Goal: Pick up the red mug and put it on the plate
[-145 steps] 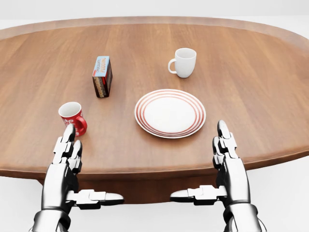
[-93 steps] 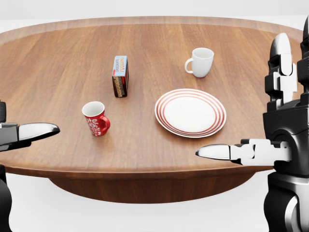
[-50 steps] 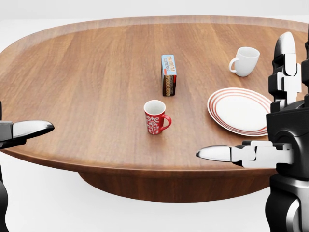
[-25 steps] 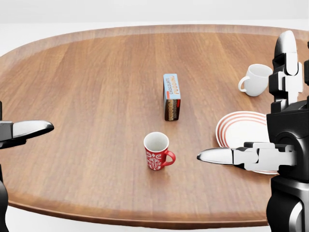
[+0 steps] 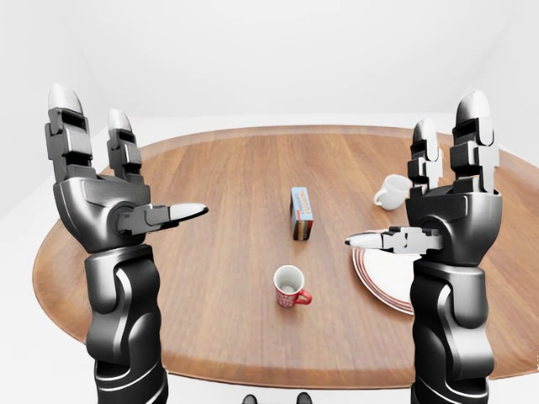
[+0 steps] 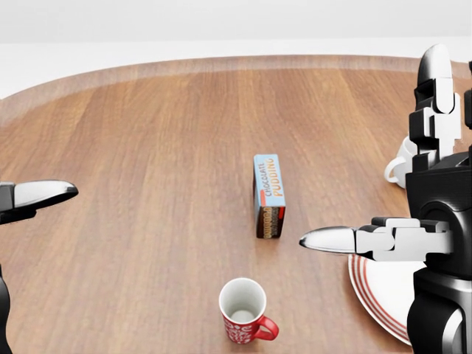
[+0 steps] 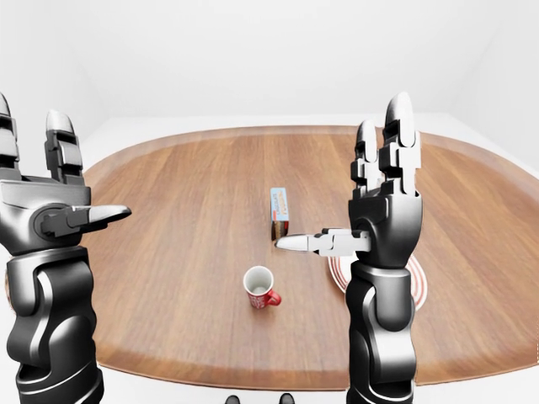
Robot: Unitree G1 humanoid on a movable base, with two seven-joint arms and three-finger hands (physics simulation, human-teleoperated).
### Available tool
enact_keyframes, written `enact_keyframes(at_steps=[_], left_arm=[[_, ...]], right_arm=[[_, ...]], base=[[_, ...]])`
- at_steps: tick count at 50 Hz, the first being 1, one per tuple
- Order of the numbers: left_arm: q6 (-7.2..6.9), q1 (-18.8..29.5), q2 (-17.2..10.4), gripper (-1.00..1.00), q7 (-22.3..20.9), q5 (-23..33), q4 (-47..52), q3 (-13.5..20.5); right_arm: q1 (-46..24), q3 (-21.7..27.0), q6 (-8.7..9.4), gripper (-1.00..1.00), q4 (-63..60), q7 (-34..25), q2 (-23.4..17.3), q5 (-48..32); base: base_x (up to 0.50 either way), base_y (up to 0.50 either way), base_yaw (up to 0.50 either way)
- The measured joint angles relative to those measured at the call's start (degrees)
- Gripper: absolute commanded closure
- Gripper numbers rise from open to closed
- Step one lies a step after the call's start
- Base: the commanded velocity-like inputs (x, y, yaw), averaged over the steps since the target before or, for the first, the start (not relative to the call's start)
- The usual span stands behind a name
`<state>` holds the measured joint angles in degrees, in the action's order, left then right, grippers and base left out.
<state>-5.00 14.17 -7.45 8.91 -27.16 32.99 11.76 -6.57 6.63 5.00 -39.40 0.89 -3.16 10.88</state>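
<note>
Two hands up, nothing held. Biggest first: we've got the wooden table [image 5: 219, 244] filling the view. Our right hand [image 5: 450, 202] is raised, fingers spread wide, thumb out; left hand [image 5: 97, 198] likewise, wide and empty. Plate [image 5: 379, 273] sits partly behind the right arm. White mug [image 5: 389, 192] beyond it, pudding box [image 6: 269, 194] mid-table. Red mug [image 6: 243, 311] stands upright below the box in the head view, well apart from both hands, left of the plate. We're at approach, pre-grasp. Next, probably: lower a hand to the mug and close round it.
</note>
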Motion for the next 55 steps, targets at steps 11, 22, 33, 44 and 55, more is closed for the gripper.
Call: enact_keyframes(at_steps=[11,22,33,44,55], left_arm=[[0.00,-0.08,-0.05,-1.00,0.02,-0.14,-0.09,0.00],[0.00,-0.36,0.01,-1.00,-0.14,-0.03,-0.12,0.01],[0.00,-0.65,0.06,-1.00,-0.36,0.13,-0.31,0.05],[0.00,-0.75,0.09,-1.00,-0.47,0.25,-0.49,0.05],[0.00,-0.66,0.14,-1.00,-0.56,0.35,-0.81,-0.02]], right_arm=[[0.09,-0.12,0.00,-1.00,-0.03,-0.03,0.12,0.07],[0.23,-0.53,0.00,-1.00,0.99,1.05,0.26,-1.35],[1.19,-1.60,0.00,-1.00,2.12,1.42,0.62,-4.26],[3.74,-3.25,0.00,-1.00,1.25,0.07,1.16,-7.21],[6.63,-6.25,0.00,-1.00,-0.40,-1.97,1.91,-10.29]], base=[[0.50,0.00,0.00],[0.17,-0.01,0.00],[0.00,0.00,0.00],[0.00,0.00,0.00],[0.00,0.00,0.00]])
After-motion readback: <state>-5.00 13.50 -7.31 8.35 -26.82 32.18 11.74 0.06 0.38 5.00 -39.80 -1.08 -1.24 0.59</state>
